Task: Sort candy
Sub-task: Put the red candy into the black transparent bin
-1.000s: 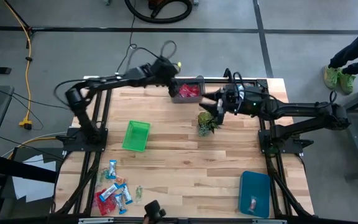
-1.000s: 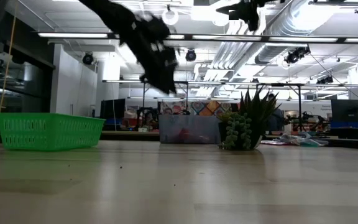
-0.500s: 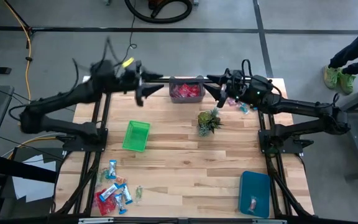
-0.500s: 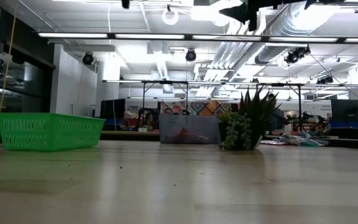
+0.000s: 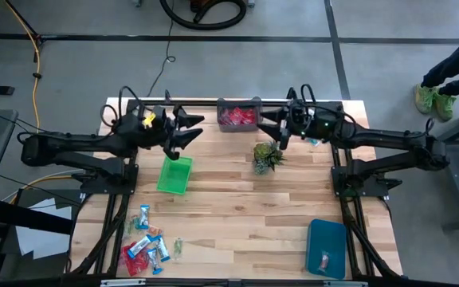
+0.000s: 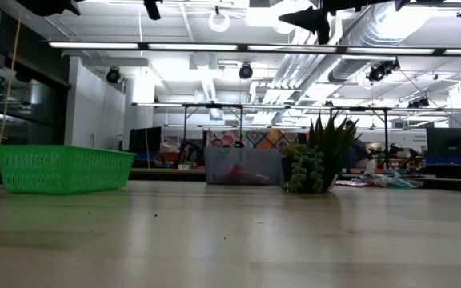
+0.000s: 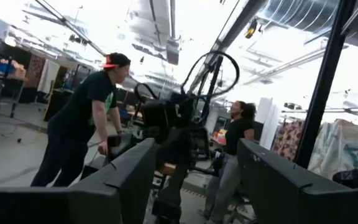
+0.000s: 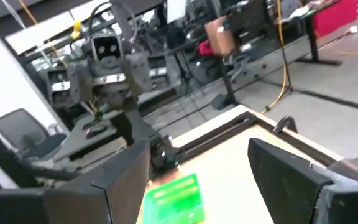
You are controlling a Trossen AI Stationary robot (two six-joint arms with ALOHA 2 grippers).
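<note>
Both pincers spread and empty: left pincer (image 5: 188,130) above the green mesh basket (image 5: 174,174), right pincer (image 5: 271,130) by the spiky plant (image 5: 266,156). Candy (image 5: 147,248) heaped at the plank desk's (image 5: 237,215) near-left edge; middle's wide open.

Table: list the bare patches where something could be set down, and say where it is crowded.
Bare wood lies between the green basket and the blue bin, across the table's middle. The front-left corner is crowded with loose candy. The back edge holds the grey bin and the plant stands a little in from it.

Both arms raised, facing inward — left claw (image 5: 194,129) and right claw (image 5: 267,131) spread, empty.
</note>
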